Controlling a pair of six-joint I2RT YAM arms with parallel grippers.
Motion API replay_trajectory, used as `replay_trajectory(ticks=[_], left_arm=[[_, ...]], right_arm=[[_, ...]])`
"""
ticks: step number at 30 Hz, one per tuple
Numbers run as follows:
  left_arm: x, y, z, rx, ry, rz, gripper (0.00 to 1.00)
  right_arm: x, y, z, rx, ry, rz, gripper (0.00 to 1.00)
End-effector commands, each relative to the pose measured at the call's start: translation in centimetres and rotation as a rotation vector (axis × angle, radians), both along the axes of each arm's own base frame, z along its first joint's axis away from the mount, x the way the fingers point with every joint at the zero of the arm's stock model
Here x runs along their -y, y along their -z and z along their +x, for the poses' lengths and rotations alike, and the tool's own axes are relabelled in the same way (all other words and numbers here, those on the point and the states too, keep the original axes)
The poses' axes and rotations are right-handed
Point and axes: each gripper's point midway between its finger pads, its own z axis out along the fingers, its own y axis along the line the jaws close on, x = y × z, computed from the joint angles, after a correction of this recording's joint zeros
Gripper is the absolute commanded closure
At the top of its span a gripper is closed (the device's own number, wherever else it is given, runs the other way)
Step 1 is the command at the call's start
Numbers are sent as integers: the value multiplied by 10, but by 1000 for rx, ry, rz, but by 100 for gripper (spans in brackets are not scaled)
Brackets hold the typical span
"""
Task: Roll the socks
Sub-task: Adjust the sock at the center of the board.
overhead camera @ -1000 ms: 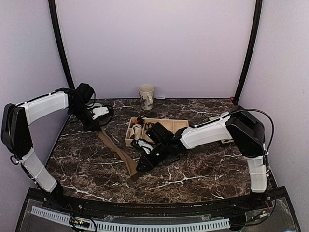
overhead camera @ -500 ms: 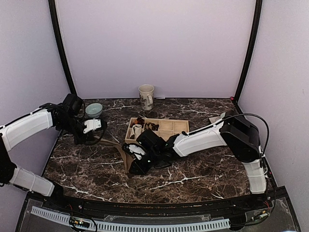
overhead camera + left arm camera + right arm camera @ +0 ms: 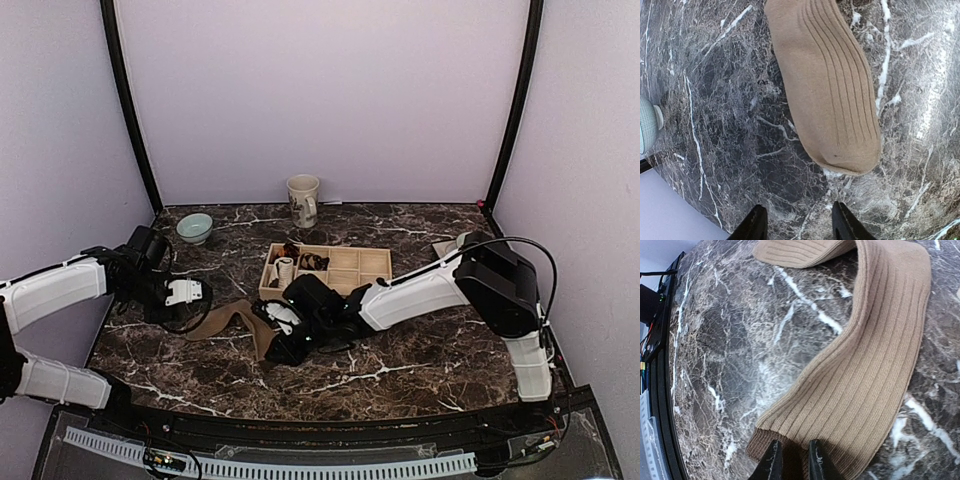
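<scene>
Lowered since a second ago, when it held the toe end aloft, my left gripper (image 3: 800, 226) now hangs with jaws spread and empty just off the toe of the tan sock (image 3: 830, 90). The sock lies flat on the marble table (image 3: 715, 125). My right gripper (image 3: 794, 460) is closing on the cuff edge, fingers nearly together on the ribbing. Between the two ends the sock bends in a loose hump rather than lying straight. As I judge it, a roll started from here could go lopsided over that bend. A thin bite on the cuff might slip, and with the toe unanchored the whole sock may slide on the smooth stone. My right arm also sits close to the wooden tray (image 3: 372, 262).
</scene>
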Motion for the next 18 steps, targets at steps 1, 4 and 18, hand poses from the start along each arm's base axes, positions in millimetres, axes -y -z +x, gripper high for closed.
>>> replay_trajectory(ticks=[1, 4, 18], left_arm=[[14, -15, 11, -15, -69, -95, 53], [26, -9, 12, -88, -120, -152, 53], [18, 51, 14, -136, -167, -53, 55]], right_arm=[[19, 18, -32, -32, -46, -108, 82], [29, 22, -41, -41, -55, -136, 83], [56, 31, -53, -51, -34, -187, 85]])
